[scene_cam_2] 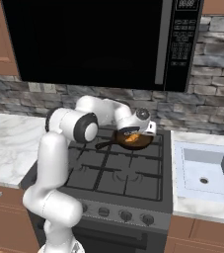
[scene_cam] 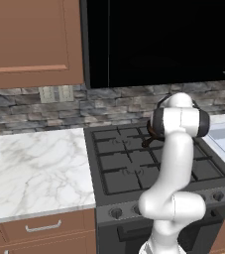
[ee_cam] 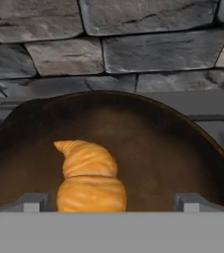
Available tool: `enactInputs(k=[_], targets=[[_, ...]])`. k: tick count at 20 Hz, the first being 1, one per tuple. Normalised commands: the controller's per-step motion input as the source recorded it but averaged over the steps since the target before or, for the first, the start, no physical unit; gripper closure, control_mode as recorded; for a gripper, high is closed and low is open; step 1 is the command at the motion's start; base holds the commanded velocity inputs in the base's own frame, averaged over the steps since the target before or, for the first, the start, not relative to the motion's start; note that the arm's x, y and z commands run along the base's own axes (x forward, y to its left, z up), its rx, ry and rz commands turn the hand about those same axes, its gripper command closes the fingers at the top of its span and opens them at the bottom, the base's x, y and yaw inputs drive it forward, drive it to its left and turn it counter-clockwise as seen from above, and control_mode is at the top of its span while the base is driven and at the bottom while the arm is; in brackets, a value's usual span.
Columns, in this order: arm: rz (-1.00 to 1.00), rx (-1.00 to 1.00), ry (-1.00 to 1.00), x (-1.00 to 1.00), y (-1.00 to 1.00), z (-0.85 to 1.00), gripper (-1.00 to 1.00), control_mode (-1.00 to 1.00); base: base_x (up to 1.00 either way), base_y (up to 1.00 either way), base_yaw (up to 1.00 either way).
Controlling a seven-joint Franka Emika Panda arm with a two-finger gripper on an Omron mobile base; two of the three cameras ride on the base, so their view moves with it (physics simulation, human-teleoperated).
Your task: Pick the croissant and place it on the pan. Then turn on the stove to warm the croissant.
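Observation:
The golden-orange croissant [ee_cam: 89, 175] lies inside the dark brown pan [ee_cam: 163, 148], near its front left part. My gripper [ee_cam: 112, 202] hangs just above it, open, with its two fingertips [ee_cam: 32, 202] spread wide on either side of the pastry and not touching it. From the right base view the pan [scene_cam_2: 142, 143] sits on the back right burner of the stove [scene_cam_2: 118, 173], with the croissant [scene_cam_2: 131, 140] showing under my gripper [scene_cam_2: 134, 132]. In the left base view my arm hides most of the pan; its short handle [scene_cam: 147, 142] sticks out to the left over the stove [scene_cam: 126, 166].
A row of round knobs [scene_cam_2: 126, 215] runs along the stove's front. A black microwave [scene_cam_2: 84, 39] hangs low above the cooktop. A sink [scene_cam_2: 202, 170] lies to the right, a marble counter [scene_cam: 32, 168] to the left, and a stone backsplash [ee_cam: 108, 44] close behind the pan.

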Motion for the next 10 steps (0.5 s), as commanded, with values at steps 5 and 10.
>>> enactInputs(k=[5,10], targets=[[0.00,0.00,-0.05,-0.29,0.12,0.26,-1.00,-1.00,0.00,0.00,0.00],[0.00,0.00,-0.13,-0.31,0.11,0.29,-1.00,-1.00,0.00,0.00,0.00]])
